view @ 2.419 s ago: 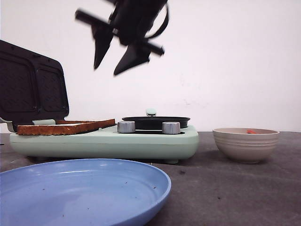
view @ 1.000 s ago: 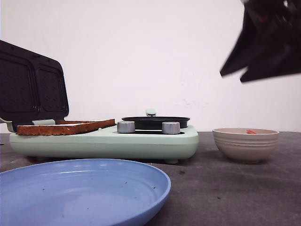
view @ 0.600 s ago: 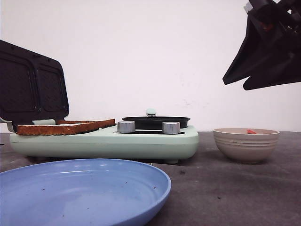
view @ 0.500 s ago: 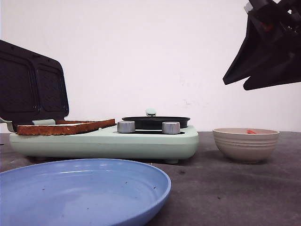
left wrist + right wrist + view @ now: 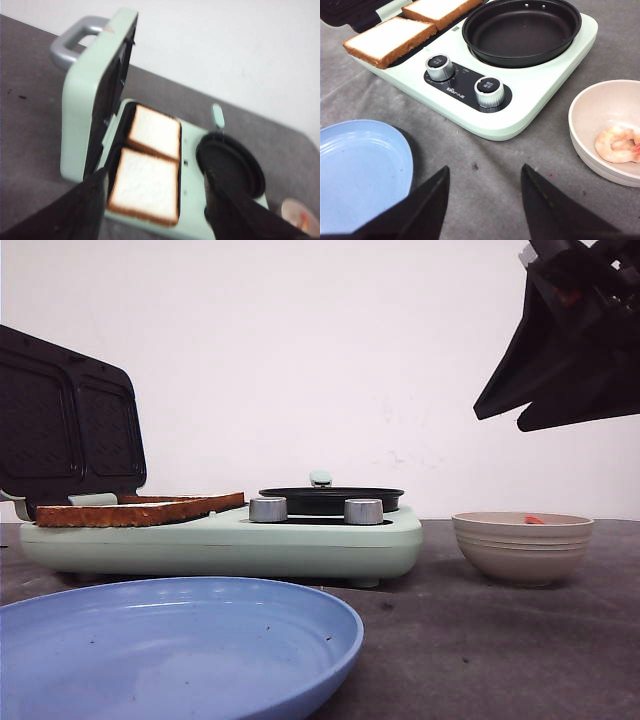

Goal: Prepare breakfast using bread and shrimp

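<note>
Two bread slices (image 5: 140, 510) with brown crusts lie side by side in the open sandwich tray; they also show in the left wrist view (image 5: 145, 186) and the right wrist view (image 5: 390, 40). The shrimp (image 5: 617, 144) lies in a beige bowl (image 5: 580, 105); in the front view only a red bit (image 5: 535, 520) shows above the bowl's rim (image 5: 520, 550). My right gripper (image 5: 500, 420) hangs high above the bowl, open and empty (image 5: 484, 169). My left gripper (image 5: 156, 174) is out of the front view; it is open and empty, well above the bread.
A mint-green breakfast maker (image 5: 300, 540) stands at centre left with its dark lid (image 5: 65, 425) raised, a black pan (image 5: 330, 500) on its right half and two silver knobs (image 5: 489, 91) in front. A blue plate (image 5: 170, 640) sits at the near left.
My right gripper has swung from above the pan to the upper right, above the bowl, and has held still for the last half second. Nothing else has moved.
</note>
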Robot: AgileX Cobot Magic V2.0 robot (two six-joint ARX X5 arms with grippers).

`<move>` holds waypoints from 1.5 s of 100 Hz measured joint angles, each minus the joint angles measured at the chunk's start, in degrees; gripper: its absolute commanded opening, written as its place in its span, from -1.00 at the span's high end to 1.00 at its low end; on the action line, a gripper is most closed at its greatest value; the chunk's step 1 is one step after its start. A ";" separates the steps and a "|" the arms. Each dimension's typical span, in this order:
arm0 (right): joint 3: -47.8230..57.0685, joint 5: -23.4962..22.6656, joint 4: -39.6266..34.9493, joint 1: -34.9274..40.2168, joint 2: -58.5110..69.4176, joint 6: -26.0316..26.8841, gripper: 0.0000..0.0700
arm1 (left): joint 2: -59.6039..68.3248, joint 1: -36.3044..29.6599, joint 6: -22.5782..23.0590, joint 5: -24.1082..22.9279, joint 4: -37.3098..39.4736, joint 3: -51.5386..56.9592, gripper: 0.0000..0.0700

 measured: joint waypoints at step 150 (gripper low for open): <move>0.00 -0.04 2.12 0.00 0.00 -0.02 0.21 | 46.60 29.42 -12.79 34.99 6.14 23.15 -0.05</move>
